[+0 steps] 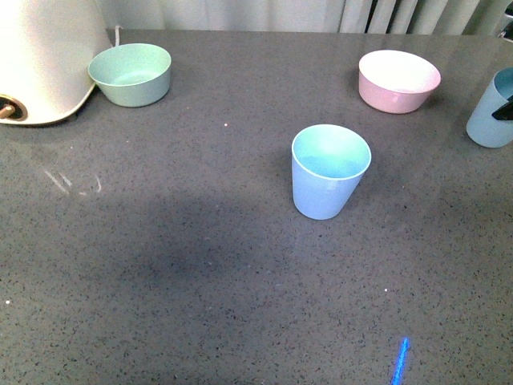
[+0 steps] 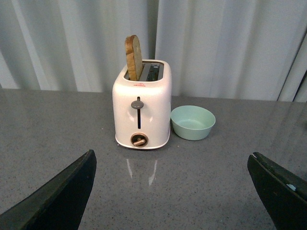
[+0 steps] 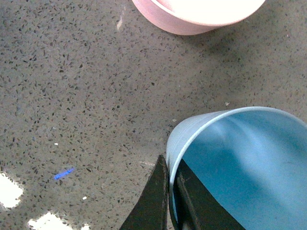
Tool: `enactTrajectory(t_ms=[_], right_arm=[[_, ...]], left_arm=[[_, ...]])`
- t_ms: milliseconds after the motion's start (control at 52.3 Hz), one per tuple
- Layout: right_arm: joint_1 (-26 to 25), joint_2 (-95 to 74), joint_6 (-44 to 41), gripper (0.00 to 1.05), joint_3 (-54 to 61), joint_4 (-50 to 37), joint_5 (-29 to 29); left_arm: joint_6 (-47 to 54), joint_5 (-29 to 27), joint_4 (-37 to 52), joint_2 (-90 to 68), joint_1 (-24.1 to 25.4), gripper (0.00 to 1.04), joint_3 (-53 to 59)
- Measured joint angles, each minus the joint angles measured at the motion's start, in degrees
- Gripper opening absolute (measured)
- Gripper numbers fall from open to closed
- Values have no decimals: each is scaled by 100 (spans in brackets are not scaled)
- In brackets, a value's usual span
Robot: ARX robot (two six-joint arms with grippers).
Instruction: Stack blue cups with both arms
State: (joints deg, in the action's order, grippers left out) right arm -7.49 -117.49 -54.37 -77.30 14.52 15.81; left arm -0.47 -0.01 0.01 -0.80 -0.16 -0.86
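Light-blue right cup (image 1: 485, 119) is pinched at its rim by the right gripper (image 3: 170, 187), one finger inside the wall and one outside. The centre cup (image 1: 330, 171) stands upright mid-table, well apart. Left gripper (image 2: 171, 160) has its jaws wide apart and empty, facing the toaster (image 2: 142, 112). Keep the held cup level and centre it over the other's mouth before lowering.

We count two blue cups (image 1: 330, 171) (image 1: 485, 122), one green bowl (image 1: 131, 74), one pink bowl (image 1: 398, 80), one toaster (image 2: 142, 111) and one bread slice (image 2: 134, 56).
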Motion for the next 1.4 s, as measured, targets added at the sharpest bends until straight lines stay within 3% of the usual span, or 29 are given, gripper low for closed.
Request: enactTrajectory(t_ms=[210, 344, 516, 612, 899, 1396], right_arm=[[-105, 339, 55, 2, 297, 50, 243], [-103, 1255, -7, 2, 684, 387, 734], [422, 2457, -9, 2, 984, 898, 1311], [1097, 2931, 44, 2, 1200, 1034, 1532], [2367, 2774, 367, 2, 1294, 905, 1325], [2592, 2511, 354, 2, 1488, 1071, 1099]], left_arm=[[0, 0, 0, 0, 0, 96, 0], [0, 0, 0, 0, 0, 96, 0], [0, 0, 0, 0, 0, 96, 0], [0, 2, 0, 0, 0, 96, 0], [0, 0, 0, 0, 0, 96, 0], [0, 0, 0, 0, 0, 96, 0]])
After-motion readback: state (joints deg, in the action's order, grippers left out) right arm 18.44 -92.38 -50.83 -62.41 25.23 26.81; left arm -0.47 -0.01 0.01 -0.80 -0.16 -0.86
